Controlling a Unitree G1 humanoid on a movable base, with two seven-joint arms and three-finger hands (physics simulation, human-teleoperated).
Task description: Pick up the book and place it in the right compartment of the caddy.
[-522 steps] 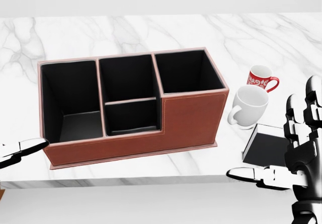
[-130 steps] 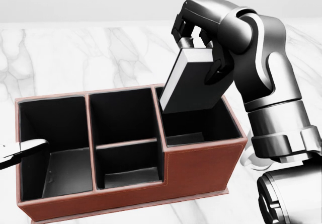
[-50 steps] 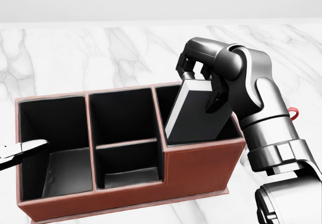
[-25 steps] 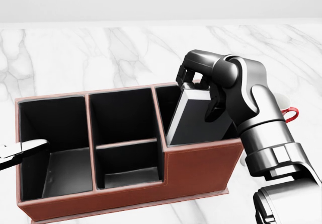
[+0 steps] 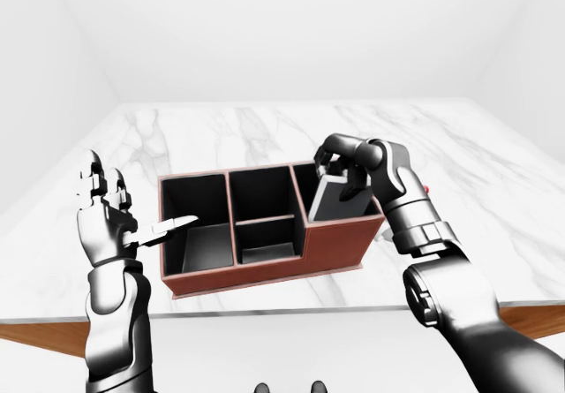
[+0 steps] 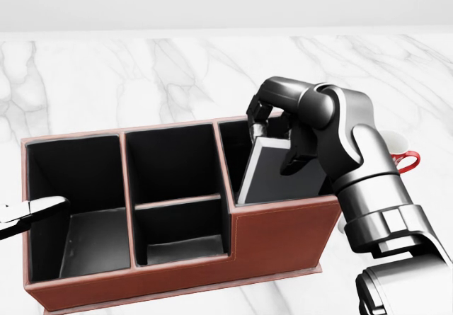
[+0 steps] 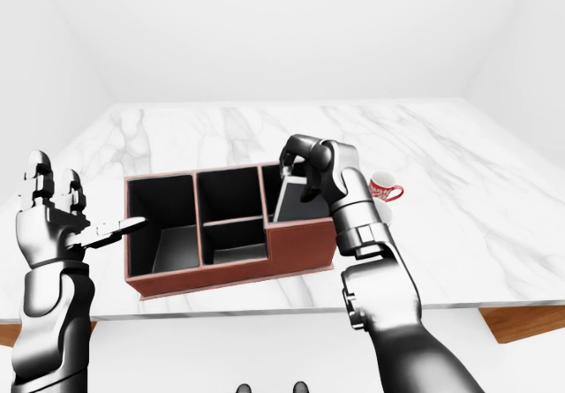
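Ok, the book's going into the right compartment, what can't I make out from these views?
- Book's lower end: head view, hidden by the caddy's wall, so bottoming out is unknown.
- Right hand finger contact: hidden behind the book.
- Red mug: mostly behind the right forearm in head view.
- Left hand: cropped in head view.

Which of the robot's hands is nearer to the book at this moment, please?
Right. The right hand grips the book in the caddy's right compartment; the left hand is open, beyond the caddy's left end.
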